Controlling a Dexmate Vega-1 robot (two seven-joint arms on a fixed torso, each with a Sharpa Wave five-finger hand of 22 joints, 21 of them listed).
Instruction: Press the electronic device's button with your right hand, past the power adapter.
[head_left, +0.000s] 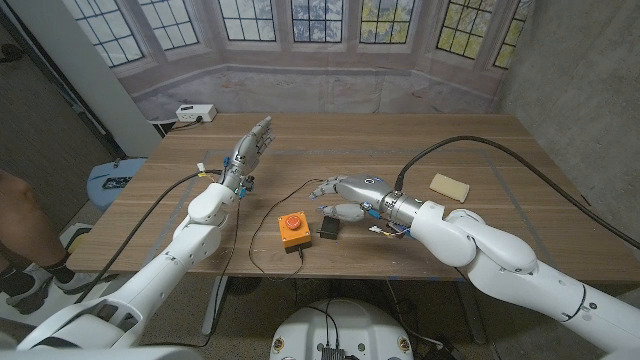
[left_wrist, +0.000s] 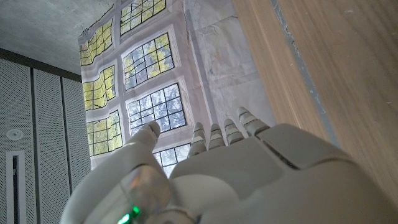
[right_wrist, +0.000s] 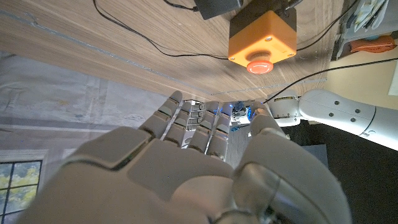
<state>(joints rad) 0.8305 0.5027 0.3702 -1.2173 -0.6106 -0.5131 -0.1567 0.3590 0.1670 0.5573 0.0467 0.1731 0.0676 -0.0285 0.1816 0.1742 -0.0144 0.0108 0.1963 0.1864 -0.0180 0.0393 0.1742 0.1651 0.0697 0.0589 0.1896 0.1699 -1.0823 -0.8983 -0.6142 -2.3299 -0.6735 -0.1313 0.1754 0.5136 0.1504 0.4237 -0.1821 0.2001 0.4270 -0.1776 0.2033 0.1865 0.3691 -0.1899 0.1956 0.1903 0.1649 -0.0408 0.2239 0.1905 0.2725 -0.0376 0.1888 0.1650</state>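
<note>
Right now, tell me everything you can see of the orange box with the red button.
The orange box is a small, squarish housing, plastic by the look of it, with a round red button on its top face. It sits upright near the table's front edge, nearly midway between the arms. A thin black cable runs from its near side. The black adapter lies just beside it, toward the right hand, which hovers past the adapter, not touching the box.

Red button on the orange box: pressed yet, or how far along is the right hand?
Not pressed yet. The right hand hovers open above the table, beyond the black power adapter; its fingertips reach toward the orange box but are clear of the red button. Nothing is held. Left: bring the hand onto the button and push. The left hand is raised, idle.
</note>
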